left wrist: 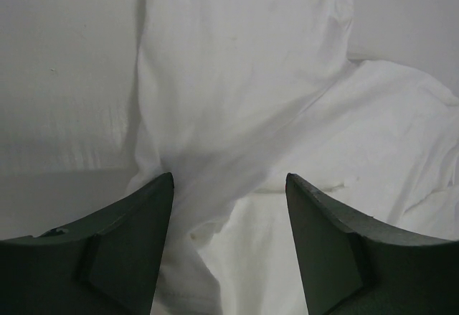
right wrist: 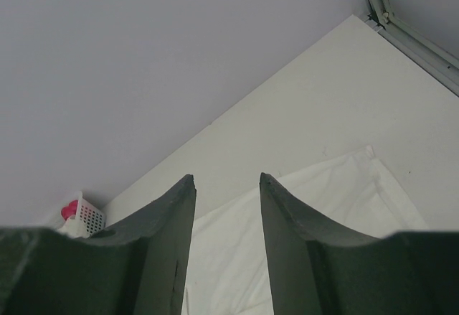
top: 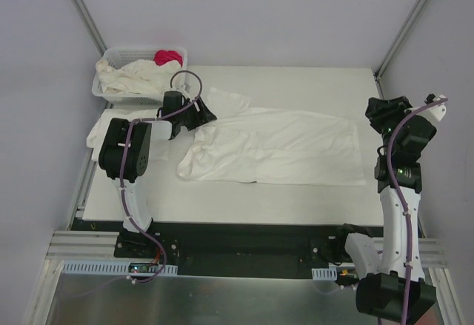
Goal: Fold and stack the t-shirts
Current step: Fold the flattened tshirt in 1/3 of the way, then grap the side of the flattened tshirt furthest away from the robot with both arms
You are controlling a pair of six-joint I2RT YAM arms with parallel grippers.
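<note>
A white t-shirt [top: 274,146] lies spread across the middle of the table, its sleeve [top: 226,101] pointing to the back left. My left gripper [top: 198,112] hovers low over that sleeve end, open and empty; the left wrist view shows the rumpled shirt [left wrist: 237,78] between the open jaws [left wrist: 229,179]. My right gripper [top: 379,110] is raised at the shirt's right end, open and empty; its wrist view shows the shirt's hem corner [right wrist: 344,186] below the open jaws [right wrist: 227,179]. More cream shirts [top: 133,78] fill the basket.
A white lattice basket [top: 112,57] stands at the back left with a pink-red cloth [top: 168,57] in it. Another white cloth [top: 96,129] lies at the table's left edge beside the left arm. Grey walls close in the back and sides.
</note>
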